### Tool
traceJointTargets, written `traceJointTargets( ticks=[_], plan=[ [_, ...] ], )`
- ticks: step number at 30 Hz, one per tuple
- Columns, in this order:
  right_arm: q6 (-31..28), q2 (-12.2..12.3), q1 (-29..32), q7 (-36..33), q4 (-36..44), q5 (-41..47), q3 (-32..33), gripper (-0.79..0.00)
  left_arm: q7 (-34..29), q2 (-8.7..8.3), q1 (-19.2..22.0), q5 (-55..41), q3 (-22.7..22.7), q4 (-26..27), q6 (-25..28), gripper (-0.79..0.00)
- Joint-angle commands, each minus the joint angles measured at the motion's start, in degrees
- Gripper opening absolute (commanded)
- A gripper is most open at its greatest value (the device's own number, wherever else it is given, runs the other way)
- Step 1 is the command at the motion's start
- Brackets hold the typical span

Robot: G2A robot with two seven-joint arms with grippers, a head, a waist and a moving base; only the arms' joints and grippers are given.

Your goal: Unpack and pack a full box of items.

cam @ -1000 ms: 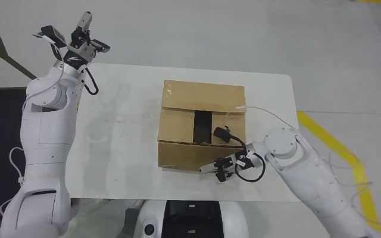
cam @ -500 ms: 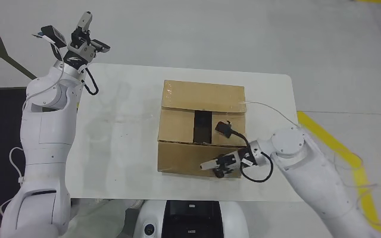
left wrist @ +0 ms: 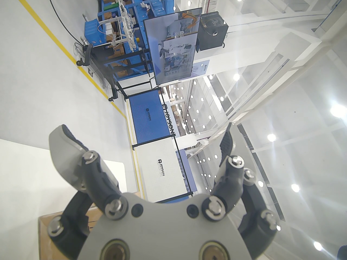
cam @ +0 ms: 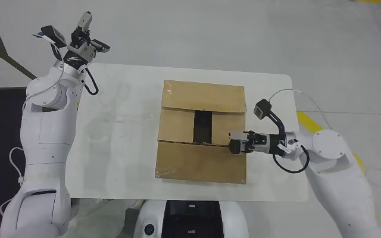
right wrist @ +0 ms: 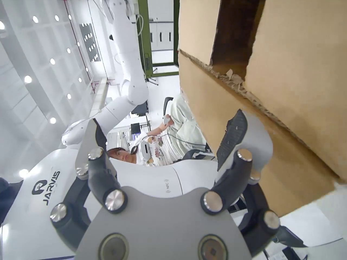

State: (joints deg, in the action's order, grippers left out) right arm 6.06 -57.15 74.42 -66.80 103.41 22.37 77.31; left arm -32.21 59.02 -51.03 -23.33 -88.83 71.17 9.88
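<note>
Now, from above, we see the box point(cam: 201, 132) on the table point(cam: 119, 149), the right gripper point(cam: 236, 144) at its edge and the left gripper point(cam: 85, 24) well apart from it. Left wrist: fingers spread wide, empty. Right wrist: jaws wide, empty, one finger point(right wrist: 233, 136) just beside the box.

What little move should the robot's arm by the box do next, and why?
Probably draw the open right gripper back to the right, away from the near flap of the brown cardboard box. Its fingers are open at that flap's edge, and the two inner side flaps lie nearly shut, leaving only a dark slot.
</note>
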Motion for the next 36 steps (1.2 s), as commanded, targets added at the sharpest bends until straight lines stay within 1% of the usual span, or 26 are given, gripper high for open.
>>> traceJointTargets(
  ticks=[1,11,18,22,36],
  plan=[
    [-0.1,0.31,1.32,0.84,0.33,-0.01,2.29,0.0,0.0,0.0,0.0,0.0,0.0,0.0,0.0,0.0],
    [-2.22,1.34,5.27,3.15,0.53,0.46,9.95,0.0,0.0,0.0,0.0,0.0,0.0,0.0,0.0,0.0],
    [-3.42,1.65,7.2,5.55,0.27,2.38,13.62,0.0,0.0,0.0,0.0,0.0,0.0,0.0,0.0,0.0],
    [-4.22,1.69,7.67,6.71,-0.02,3.23,14.47,0.0,0.0,0.0,0.0,0.0,0.0,0.0,0.0,0.0],
    [-4.22,1.69,7.67,6.71,-0.02,3.23,14.47,0.0,0.0,0.0,0.0,0.0,0.0,0.0,0.0,0.0]
  ],
)
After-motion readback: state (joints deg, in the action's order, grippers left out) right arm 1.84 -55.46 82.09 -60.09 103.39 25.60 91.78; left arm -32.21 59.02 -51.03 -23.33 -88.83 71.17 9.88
